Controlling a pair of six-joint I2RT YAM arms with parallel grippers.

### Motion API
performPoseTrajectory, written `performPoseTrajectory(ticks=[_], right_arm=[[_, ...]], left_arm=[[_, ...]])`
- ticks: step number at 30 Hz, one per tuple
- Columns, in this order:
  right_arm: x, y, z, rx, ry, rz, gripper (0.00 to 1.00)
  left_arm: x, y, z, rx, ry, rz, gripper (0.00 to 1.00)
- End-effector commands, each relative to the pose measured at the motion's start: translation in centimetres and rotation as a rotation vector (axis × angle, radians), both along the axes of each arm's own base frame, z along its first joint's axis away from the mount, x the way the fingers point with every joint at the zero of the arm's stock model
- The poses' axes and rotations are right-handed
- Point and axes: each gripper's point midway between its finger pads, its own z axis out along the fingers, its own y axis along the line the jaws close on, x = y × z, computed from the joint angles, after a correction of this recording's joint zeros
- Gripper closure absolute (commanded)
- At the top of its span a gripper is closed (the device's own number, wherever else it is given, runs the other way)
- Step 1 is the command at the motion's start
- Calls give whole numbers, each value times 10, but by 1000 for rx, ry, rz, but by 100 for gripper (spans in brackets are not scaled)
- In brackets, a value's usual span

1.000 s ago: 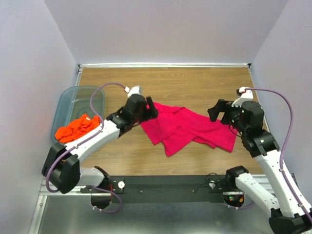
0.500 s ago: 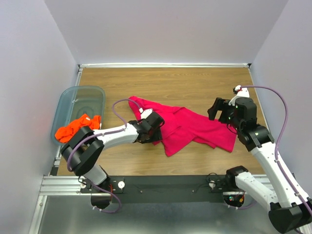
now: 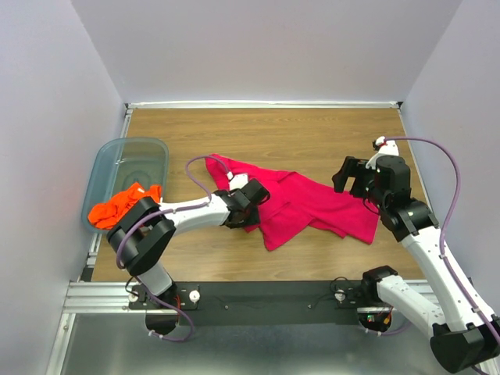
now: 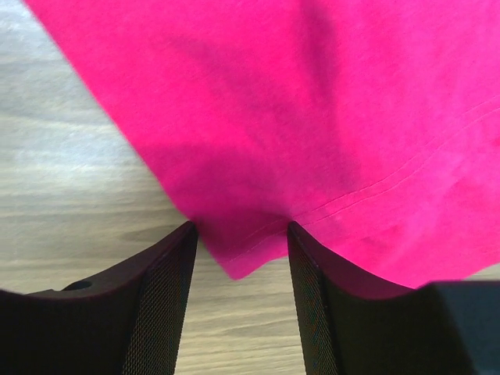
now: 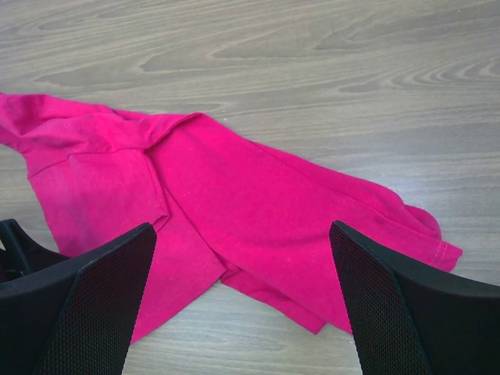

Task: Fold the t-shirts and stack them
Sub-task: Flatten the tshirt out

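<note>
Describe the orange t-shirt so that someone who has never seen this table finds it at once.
Start at the wooden table and go to its left edge, where a translucent blue-grey bin sits. Crumpled at the bin's near end is the orange t-shirt. It is bunched small and bright orange, unlike the magenta t-shirt spread across the table's middle.

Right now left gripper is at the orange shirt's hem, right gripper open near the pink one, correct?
No: left wrist view shows the left gripper at the hem of the pink shirt, not the orange shirt. The right gripper is open near the pink one.
</note>
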Motion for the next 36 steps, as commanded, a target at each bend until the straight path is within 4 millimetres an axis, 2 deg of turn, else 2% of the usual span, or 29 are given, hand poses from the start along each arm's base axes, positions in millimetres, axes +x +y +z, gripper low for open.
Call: performPoseTrajectory(ticks=[1,7,11,14,18,24,25,28,29,31,32,36], right_arm=[[-1,-3,-4,-9,15,-4,0],[-1,-5,-9,-13,29,-19,0],[0,-7,-10,-19,30,-32,0],[0,-4,-9,-11,32,-20,0],[0,-1,-10,0,38,-12,0],[0,-2,-10,0,40,-21,0],[0,-4,-11,-3,41,-28,0],[0,-7,-18,-18,58,-46,0],[0,-9,-20,-24,63,-52,0],[1,-13,-24,-33,76,-78,0],[3,-14,-28,-42,91,-86,0],[7,-23,-51,-90,172,-151,0]], left_arm=[[-28,44,-16,193,77,27,41],[-30,48,-16,217,74,16,41],[-31,34,-29,220,95,-27,41],[-30,21,-25,185,77,-43,40],[-27,17,-22,179,65,-53,37],[-41,21,-44,263,135,-117,39],[-46,23,-50,277,153,-129,42],[-53,27,-56,296,173,-142,65],[-53,27,-56,291,171,-142,82],[-54,29,-52,292,165,-139,97],[-50,31,-44,293,144,-131,100],[-29,41,-12,319,60,-86,100]])
